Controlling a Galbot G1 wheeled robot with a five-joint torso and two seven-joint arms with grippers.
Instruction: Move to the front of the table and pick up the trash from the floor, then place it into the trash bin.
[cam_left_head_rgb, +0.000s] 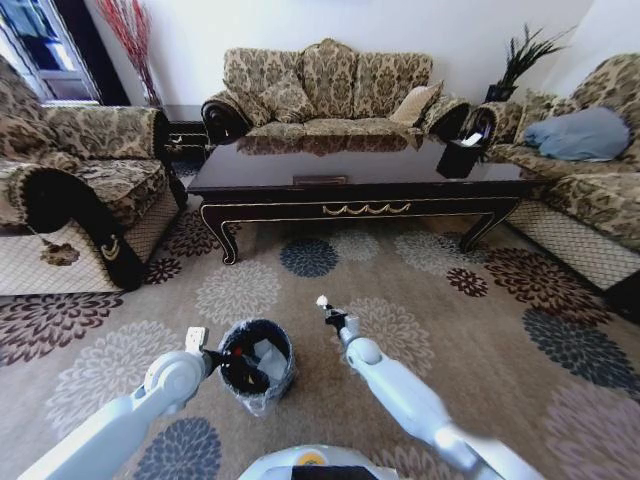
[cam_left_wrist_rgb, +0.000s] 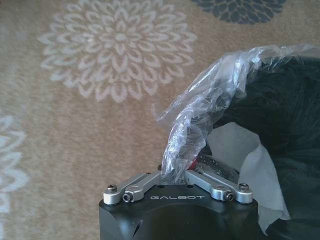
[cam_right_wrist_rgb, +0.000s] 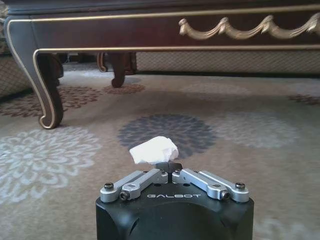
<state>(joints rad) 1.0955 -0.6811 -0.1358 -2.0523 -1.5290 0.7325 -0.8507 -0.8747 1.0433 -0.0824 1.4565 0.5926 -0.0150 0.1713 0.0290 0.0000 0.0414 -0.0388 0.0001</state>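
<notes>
The trash bin (cam_left_head_rgb: 262, 325), black with a shiny liner (cam_left_wrist_rgb: 210, 100), stands on the carpet just before me. A white tissue (cam_left_wrist_rgb: 250, 160) lies inside it. My left gripper (cam_left_head_rgb: 232, 362) (cam_left_wrist_rgb: 175, 170) sits at the bin's rim with its links drawn in, shut on the bin's clear plastic liner; the liner covers the fingertips. My right gripper (cam_left_head_rgb: 324, 308) (cam_right_wrist_rgb: 167, 165) hovers right of the bin, shut on a crumpled white tissue (cam_right_wrist_rgb: 154, 150) and pointing at the table (cam_left_head_rgb: 350, 165) (cam_right_wrist_rgb: 150, 35).
A sofa (cam_left_head_rgb: 330, 85) stands behind the table, an armchair (cam_left_head_rgb: 80, 180) to the left and another sofa (cam_left_head_rgb: 590, 160) to the right. A black box (cam_left_head_rgb: 460, 155) rests on the table's right end. Flower-patterned carpet (cam_left_head_rgb: 450, 300) lies open between me and the table.
</notes>
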